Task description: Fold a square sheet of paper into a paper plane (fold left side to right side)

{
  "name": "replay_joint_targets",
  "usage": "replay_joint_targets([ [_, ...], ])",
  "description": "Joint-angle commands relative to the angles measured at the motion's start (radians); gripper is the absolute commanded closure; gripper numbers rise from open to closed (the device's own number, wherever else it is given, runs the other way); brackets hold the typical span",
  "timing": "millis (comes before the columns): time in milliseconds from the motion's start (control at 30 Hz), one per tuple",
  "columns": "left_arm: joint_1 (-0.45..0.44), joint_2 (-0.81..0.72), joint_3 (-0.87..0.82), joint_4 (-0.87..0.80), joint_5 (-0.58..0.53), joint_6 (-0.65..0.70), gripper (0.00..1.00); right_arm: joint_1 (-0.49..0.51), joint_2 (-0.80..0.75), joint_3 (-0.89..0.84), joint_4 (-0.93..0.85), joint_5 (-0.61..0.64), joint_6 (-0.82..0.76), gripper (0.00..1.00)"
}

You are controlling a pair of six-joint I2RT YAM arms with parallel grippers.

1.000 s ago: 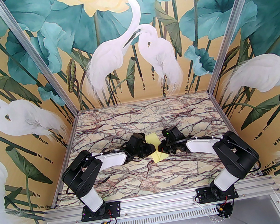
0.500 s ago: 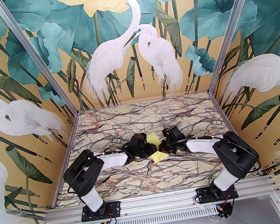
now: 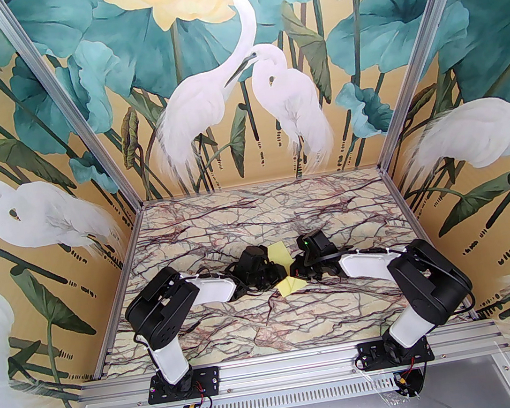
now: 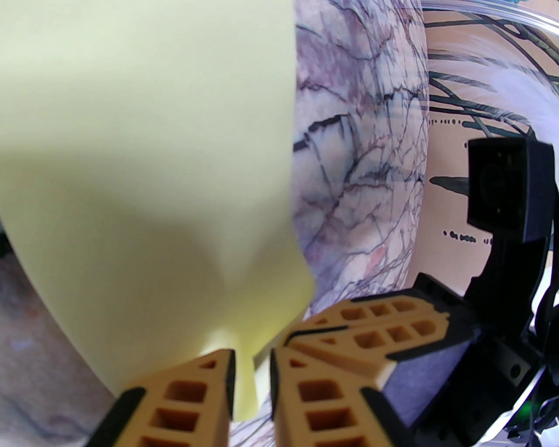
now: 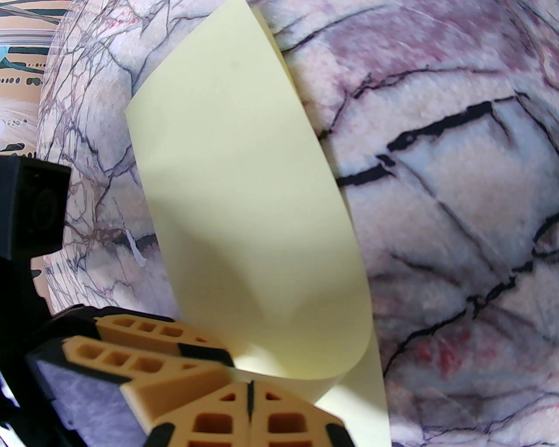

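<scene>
The square sheet of paper is pale yellow and lies mid-table, its left side lifted and curled over toward the right. My left gripper meets it from the left. In the left wrist view the paper runs down between the orange fingers of the left gripper, which stand a little open around its edge. My right gripper sits tip to tip with the left one. In the right wrist view the right gripper is shut at the near edge of the curled paper. I cannot tell whether it pinches the paper. The paper plane is out of view.
The marble table is walled by aluminium posts and painted panels on three sides. A small white scrap lies on the table left of the paper. Both arms' forearms stretch low across the table's middle.
My left arm has shifted a little to the right. The left fingers have closed a little. The right arm has not moved.
</scene>
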Motion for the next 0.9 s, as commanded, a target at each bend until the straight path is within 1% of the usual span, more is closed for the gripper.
replay_joint_targets([
  [0,-0.011,0.036,-0.019,0.097,0.053,-0.042,0.8,0.001,-0.003,0.003,0.031,-0.013,0.014,1.0],
  [100,-0.011,0.04,-0.026,0.123,0.056,-0.051,0.82,-0.001,-0.004,0.001,0.032,-0.013,0.017,1.0],
  [167,-0.011,0.033,-0.033,0.138,0.05,-0.055,0.88,0.002,-0.004,0.002,0.03,-0.013,0.016,1.0],
  [233,-0.011,0.023,-0.04,0.15,0.045,-0.057,0.9,0.0,-0.006,0.0,0.029,-0.013,0.015,1.0],
  [333,-0.011,0.015,-0.048,0.162,0.039,-0.061,1.0,0.0,-0.009,-0.003,0.028,-0.012,0.015,1.0],
  [467,-0.011,0.008,-0.055,0.166,0.032,-0.064,1.0,0.0,-0.021,-0.002,0.015,-0.005,0.013,1.0],
  [700,-0.006,-0.029,-0.06,0.112,0.001,-0.035,1.0,-0.002,-0.1,-0.024,-0.053,0.038,-0.018,1.0],
  [867,-0.004,-0.032,-0.059,0.111,0.004,-0.034,1.0,-0.002,-0.084,-0.063,-0.033,0.025,-0.019,1.0],
])
